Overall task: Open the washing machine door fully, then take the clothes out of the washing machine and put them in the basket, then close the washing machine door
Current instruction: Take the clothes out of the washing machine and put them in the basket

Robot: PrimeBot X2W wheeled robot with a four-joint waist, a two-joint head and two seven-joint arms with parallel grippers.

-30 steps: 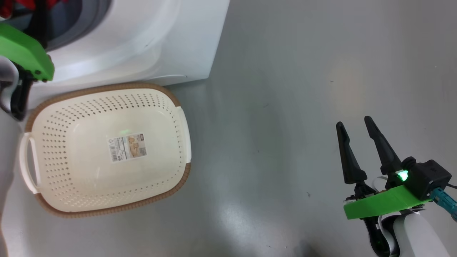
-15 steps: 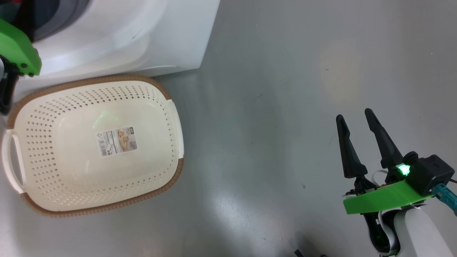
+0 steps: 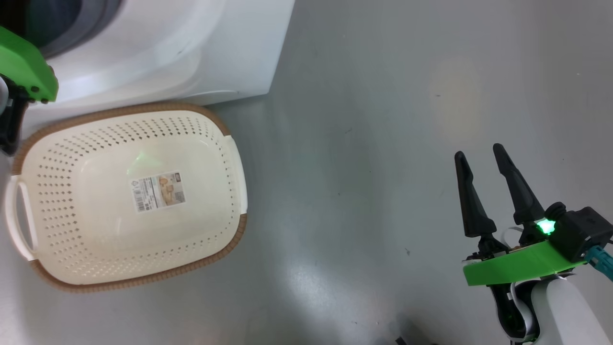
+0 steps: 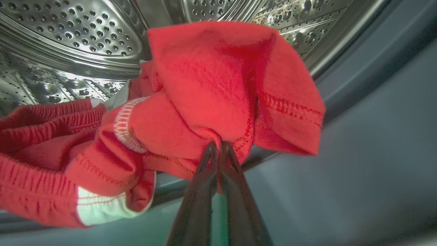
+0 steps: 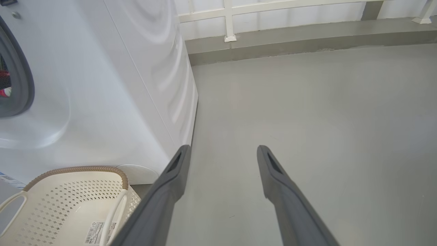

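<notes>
Red clothes with white trim lie at the mouth of the washing machine's steel drum. My left gripper is shut on a fold of the red fabric, just above the grey rubber ring. The head view catches that arm's green wrist mount at the washing machine opening. The cream basket stands empty on the floor in front of the machine. My right gripper hangs open over bare floor at the lower right, far from the basket. The washing machine door is out of view.
Grey floor stretches to the right of the machine and basket. In the right wrist view a low grey kerb with a white railing runs along the far wall. The machine's white side panel stands close to the basket.
My left gripper's fingers have shut on the red cloth. The head camera shifted slightly, so basket and machine sit further left in its view. The right arm has barely moved.
</notes>
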